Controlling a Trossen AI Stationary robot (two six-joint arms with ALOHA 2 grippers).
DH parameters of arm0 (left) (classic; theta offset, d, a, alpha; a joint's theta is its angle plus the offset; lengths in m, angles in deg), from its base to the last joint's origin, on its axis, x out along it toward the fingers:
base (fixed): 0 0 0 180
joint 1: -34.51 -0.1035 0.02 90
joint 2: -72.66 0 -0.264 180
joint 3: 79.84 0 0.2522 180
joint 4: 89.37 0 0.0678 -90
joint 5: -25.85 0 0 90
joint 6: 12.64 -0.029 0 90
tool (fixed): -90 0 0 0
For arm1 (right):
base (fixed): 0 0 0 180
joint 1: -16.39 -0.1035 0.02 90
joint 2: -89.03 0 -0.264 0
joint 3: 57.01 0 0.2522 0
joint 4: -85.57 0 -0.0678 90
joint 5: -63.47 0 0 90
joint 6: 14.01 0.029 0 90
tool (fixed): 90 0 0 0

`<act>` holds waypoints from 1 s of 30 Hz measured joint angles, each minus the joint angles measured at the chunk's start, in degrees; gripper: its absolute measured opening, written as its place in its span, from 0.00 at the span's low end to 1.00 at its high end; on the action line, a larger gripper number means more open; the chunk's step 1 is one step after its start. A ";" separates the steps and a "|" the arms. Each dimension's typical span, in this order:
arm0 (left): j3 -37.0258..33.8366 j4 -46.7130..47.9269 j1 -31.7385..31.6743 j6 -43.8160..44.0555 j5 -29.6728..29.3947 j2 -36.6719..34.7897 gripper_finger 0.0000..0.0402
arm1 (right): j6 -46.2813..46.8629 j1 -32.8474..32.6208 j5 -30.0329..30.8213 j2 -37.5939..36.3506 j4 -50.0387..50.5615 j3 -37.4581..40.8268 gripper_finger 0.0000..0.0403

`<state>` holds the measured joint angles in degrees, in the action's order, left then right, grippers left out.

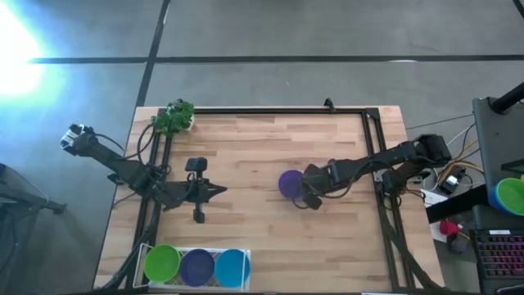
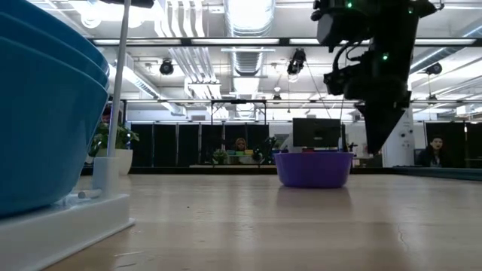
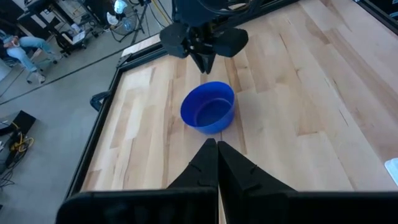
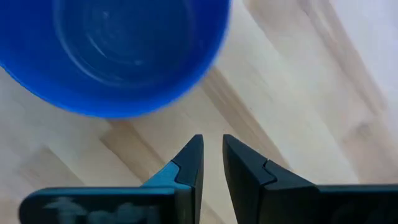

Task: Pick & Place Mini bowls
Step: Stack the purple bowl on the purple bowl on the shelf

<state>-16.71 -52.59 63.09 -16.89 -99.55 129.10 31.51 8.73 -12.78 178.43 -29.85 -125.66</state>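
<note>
One purple mini bowl (image 1: 288, 183) stands upright on its base near the middle of the wooden table, also in the low view (image 2: 312, 168) and both wrist views (image 3: 208, 107) (image 4: 124, 50). My right gripper (image 1: 306, 199) (image 4: 211, 149) hovers just beside the bowl's rim on its near-right side, pointing down, its fingers a narrow gap apart and touching nothing. My left gripper (image 1: 223, 190) (image 3: 212, 144) is shut and empty, left of the bowl, pointing at it. Green (image 1: 162, 264), purple (image 1: 196, 266) and blue (image 1: 232, 266) bowls sit in the white tray (image 1: 246, 256).
A leafy toy plant (image 1: 174, 117) stands at the table's far left corner. The tray with bowls lies at the near edge, left of centre (image 2: 68, 218). A black frame rail (image 1: 377, 156) runs along the table's right side. More bowls (image 1: 512, 195) are stacked off the table on the right.
</note>
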 joint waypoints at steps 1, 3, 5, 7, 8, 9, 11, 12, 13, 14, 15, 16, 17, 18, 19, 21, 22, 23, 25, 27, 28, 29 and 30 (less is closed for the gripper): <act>0.00 0.00 0.00 0.00 -0.01 0.00 0.00 | 0.58 0.02 -0.53 0.00 -1.68 0.50 0.15; 0.00 -0.01 0.00 0.00 -0.01 0.00 0.00 | 0.80 0.04 -0.87 0.02 -4.91 1.48 0.15; 0.00 0.00 0.00 0.00 0.00 0.00 0.00 | -0.18 0.04 -0.87 0.02 -9.05 2.22 0.15; 0.00 -0.02 0.00 0.07 -0.02 0.00 0.00 | -1.82 0.04 -0.86 0.02 -11.83 2.79 0.15; 0.00 0.00 0.01 0.13 -0.01 0.00 0.00 | -2.57 0.04 -0.80 0.02 -13.03 2.90 0.15; 0.00 0.00 0.01 0.23 0.00 0.00 0.00 | -3.18 0.07 -0.76 0.02 -14.25 2.95 0.15; 0.00 0.00 0.00 0.28 -0.01 0.00 0.00 | -4.01 0.17 -0.50 0.02 -16.94 3.12 0.15; 0.00 0.00 0.01 0.28 0.00 0.00 0.00 | -4.51 0.20 -0.26 0.02 -18.44 3.30 0.15; 0.00 0.00 0.00 0.28 0.00 0.00 0.00 | -5.36 0.30 -0.28 0.02 -19.90 3.48 0.15; 0.00 0.00 0.00 0.28 0.00 0.00 0.00 | -6.08 0.36 -0.26 0.02 -21.53 3.55 0.15; 0.00 0.00 0.00 0.28 0.00 0.00 0.00 | -6.71 0.41 -0.25 0.02 -23.08 3.58 0.15; 0.00 0.00 0.00 0.28 -0.02 0.00 0.00 | -7.00 0.50 -0.24 0.02 -24.07 3.58 0.15; 0.00 0.00 0.00 0.28 0.00 0.00 0.00 | -7.45 0.55 -0.22 0.02 -24.52 3.58 0.15; 0.00 0.00 0.00 0.28 0.00 0.00 0.00 | -8.25 0.55 -0.19 0.02 -24.49 3.58 0.15; 0.00 0.00 0.00 0.28 0.00 0.00 0.00 | -9.02 0.55 -0.17 0.02 -24.06 3.56 0.15; 0.00 0.00 0.00 0.28 -0.01 0.00 0.00 | -8.48 0.47 -0.19 -0.04 -22.32 3.19 0.15; 0.00 0.00 0.01 0.28 0.00 0.00 0.00 | -7.54 0.37 -0.18 -0.08 -21.45 2.87 0.15; 0.00 0.00 0.00 0.28 0.00 0.00 0.00 | -6.34 0.31 -0.20 -0.16 -20.50 2.54 0.15; 0.00 0.00 0.01 0.28 -0.02 0.00 0.00 | -4.04 0.31 -0.24 -0.20 -18.36 2.15 0.15; 0.00 0.00 0.00 0.26 0.00 0.00 0.00 | -0.94 0.31 -0.22 -0.20 -17.00 2.05 0.15; 0.00 0.00 0.00 0.26 -0.01 0.00 0.00 | 0.77 0.31 -0.18 -0.20 -16.65 2.05 0.15; 0.00 0.00 0.00 0.26 -0.02 0.00 0.00 | 2.26 0.36 0.03 -0.20 -16.52 2.05 0.15; 0.00 0.00 0.00 0.26 -0.01 0.00 0.00 | 3.71 0.42 0.70 -0.20 -16.54 2.05 0.15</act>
<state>-16.71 -52.58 63.09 -16.62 -99.55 129.10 35.22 9.15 -12.08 178.23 -46.39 -123.61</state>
